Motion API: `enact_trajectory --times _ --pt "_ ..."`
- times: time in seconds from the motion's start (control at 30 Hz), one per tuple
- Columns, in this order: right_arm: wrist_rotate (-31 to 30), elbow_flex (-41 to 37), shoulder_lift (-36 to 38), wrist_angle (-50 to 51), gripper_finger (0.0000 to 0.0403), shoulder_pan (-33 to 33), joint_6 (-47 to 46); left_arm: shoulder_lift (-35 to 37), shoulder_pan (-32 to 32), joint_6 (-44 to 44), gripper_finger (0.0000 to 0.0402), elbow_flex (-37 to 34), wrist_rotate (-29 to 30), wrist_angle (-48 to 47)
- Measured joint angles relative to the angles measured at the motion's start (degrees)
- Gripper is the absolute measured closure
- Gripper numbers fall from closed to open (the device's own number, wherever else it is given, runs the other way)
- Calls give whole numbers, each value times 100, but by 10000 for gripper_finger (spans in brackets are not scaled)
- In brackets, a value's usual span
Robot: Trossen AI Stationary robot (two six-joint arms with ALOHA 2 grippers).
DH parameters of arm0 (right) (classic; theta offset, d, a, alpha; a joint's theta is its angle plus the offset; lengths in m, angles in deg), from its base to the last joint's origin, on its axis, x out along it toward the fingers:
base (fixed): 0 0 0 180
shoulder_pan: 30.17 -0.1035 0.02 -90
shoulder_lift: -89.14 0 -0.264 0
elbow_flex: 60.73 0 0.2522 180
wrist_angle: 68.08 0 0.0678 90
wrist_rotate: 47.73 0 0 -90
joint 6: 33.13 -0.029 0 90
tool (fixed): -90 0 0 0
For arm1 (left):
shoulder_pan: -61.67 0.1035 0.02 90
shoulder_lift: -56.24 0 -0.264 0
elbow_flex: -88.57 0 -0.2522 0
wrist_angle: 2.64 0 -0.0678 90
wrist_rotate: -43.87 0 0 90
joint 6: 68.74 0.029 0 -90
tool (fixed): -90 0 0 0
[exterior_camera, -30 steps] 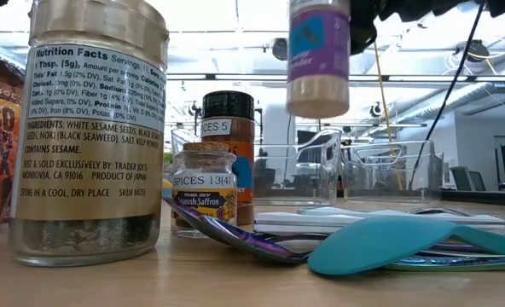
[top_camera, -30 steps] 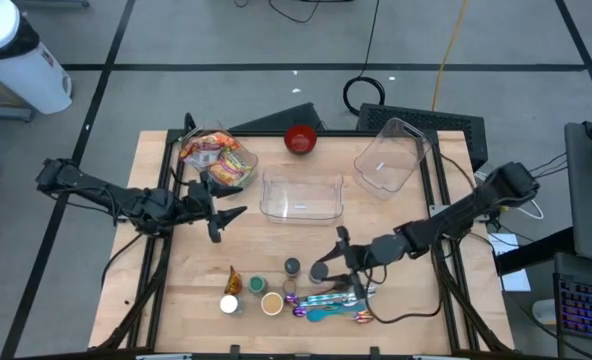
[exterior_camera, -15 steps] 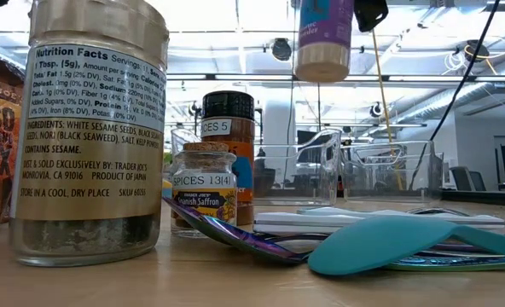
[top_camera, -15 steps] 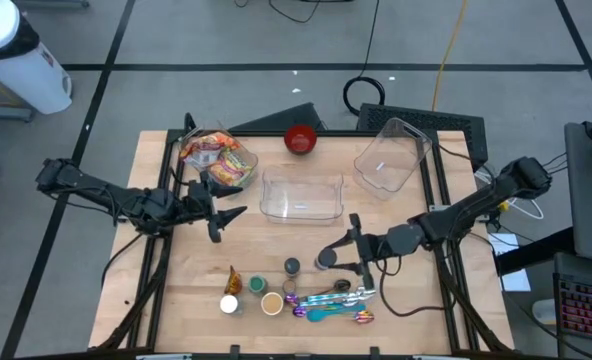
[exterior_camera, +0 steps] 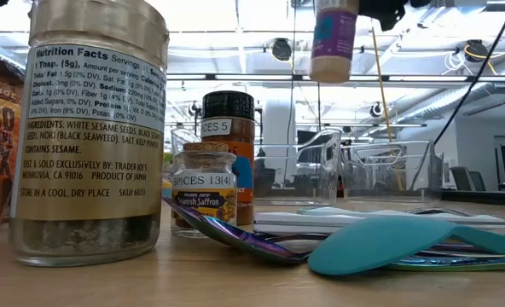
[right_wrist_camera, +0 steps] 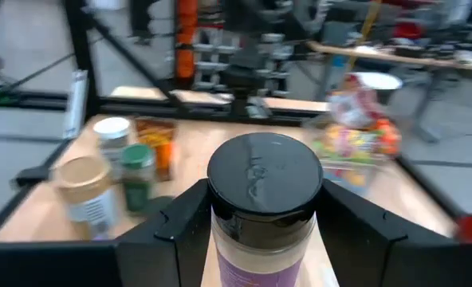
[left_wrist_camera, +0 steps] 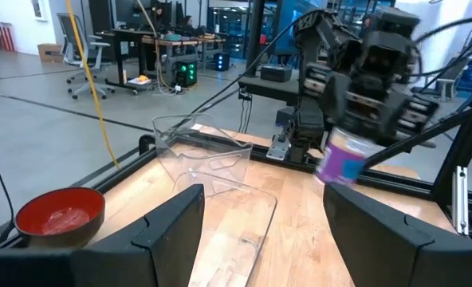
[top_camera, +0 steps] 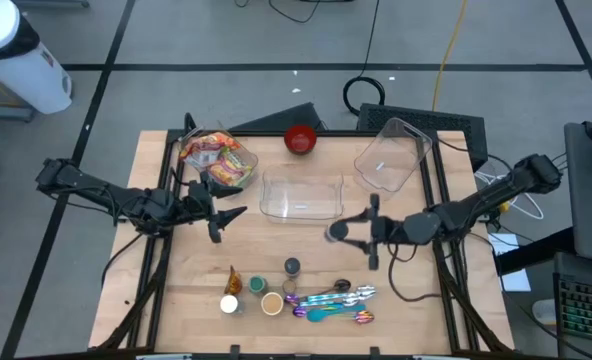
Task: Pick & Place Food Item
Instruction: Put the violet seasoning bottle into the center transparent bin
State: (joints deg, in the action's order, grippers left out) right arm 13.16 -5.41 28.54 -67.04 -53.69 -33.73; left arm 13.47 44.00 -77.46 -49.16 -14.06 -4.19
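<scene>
A spice jar with a black lid, a purple label and pale powder hangs in the air near the right end of a clear rectangular bin. My right gripper is shut on it. The low view shows the jar high above the tabletop, almost upright. My left gripper stays open and holds nothing over the table's left half, beside a bag of colourful snacks. My right gripper pinches the jar's body just under the black lid, one finger on each side. The fingers reach in roughly level from the table's right. The jar is lifted clear, lid up and nearly upright.
A red bowl and a tilted clear container stand at the far edge. Several spice jars and coloured spoons lie along the near edge. Bare wood stretches between these and the bin.
My right gripper has carried the jar up and toward the table's far edge, from above the spoons to beside the clear bin. It has stayed about level. The jar stays held and nearly upright.
</scene>
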Motion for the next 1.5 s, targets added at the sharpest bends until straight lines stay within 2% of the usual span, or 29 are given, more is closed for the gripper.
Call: enact_trajectory --times 0.3,0.47,0.7,0.8,0.97,1.5 --pt "-89 -661 981 57 217 855 -142 0 0 -3 135 0 0 2" --pt "-31 -958 1020 -204 217 1483 -175 0 2 -3 135 0 4 7" --pt "1362 -976 458 -877 217 2598 -373 1 2 -5 135 0 280 7" --pt "1699 -976 231 -1028 217 2893 -431 2 2 -5 135 0 310 7" --pt "1726 -976 -223 -1061 217 3146 -431 0 2 -5 135 0 308 0" --pt "1699 -976 -1784 -2272 217 3792 -491 1 2 -36 135 0 306 -13"
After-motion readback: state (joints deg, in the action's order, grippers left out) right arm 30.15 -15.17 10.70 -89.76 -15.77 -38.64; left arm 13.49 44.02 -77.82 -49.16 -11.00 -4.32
